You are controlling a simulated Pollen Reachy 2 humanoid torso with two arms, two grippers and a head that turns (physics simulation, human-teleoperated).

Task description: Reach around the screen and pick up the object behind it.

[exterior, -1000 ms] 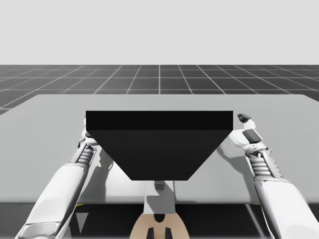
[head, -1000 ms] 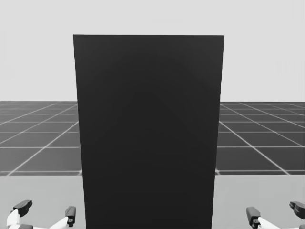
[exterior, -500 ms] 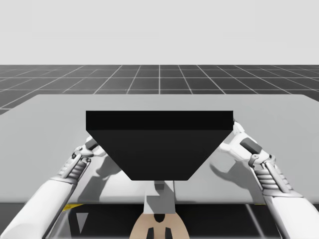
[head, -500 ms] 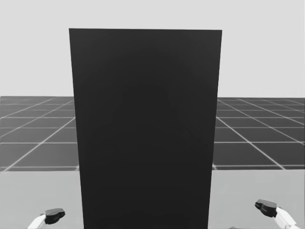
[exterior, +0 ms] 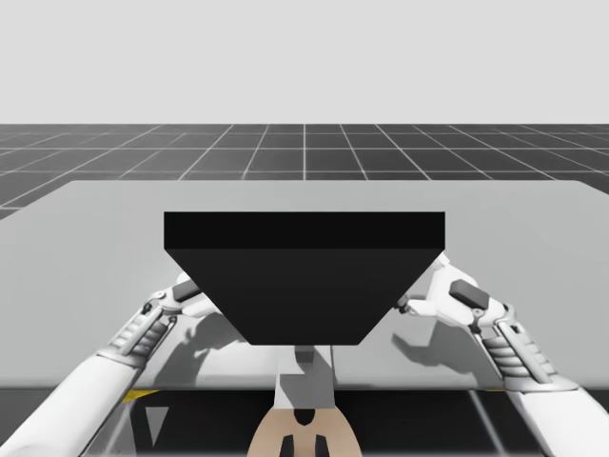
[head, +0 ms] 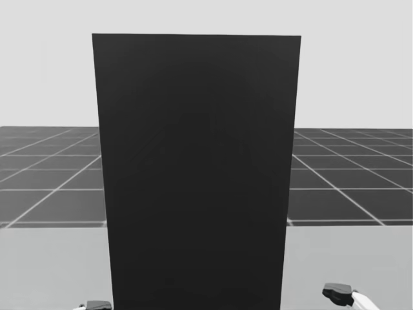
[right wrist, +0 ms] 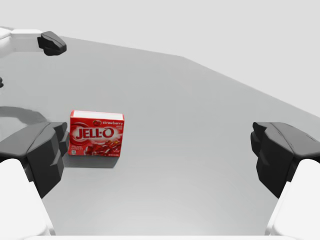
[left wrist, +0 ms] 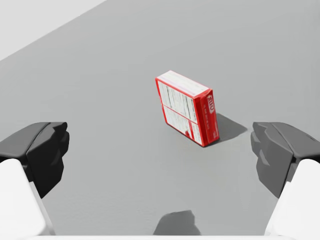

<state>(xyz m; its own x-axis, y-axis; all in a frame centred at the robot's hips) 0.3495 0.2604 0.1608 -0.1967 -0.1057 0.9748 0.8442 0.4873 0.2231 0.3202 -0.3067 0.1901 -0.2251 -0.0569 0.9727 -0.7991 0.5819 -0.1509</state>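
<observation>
Red box (left wrist: 187,107) standing on grey table (left wrist: 100,75), ahead of left claw (left wrist: 160,150), right claw (right wrist: 160,152); both spread wide.

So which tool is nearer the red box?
Left, probably. The red box sits straight ahead of the left tool; for the right tool it's ahead, toward one finger.

White arms (exterior: 76,400), ribbed grey wrists (exterior: 143,329), white fingers (left wrist: 20,200), black pads (left wrist: 42,152).

red box (right wrist: 96,133), bold white lettering on front, fine unreadable print on back
</observation>
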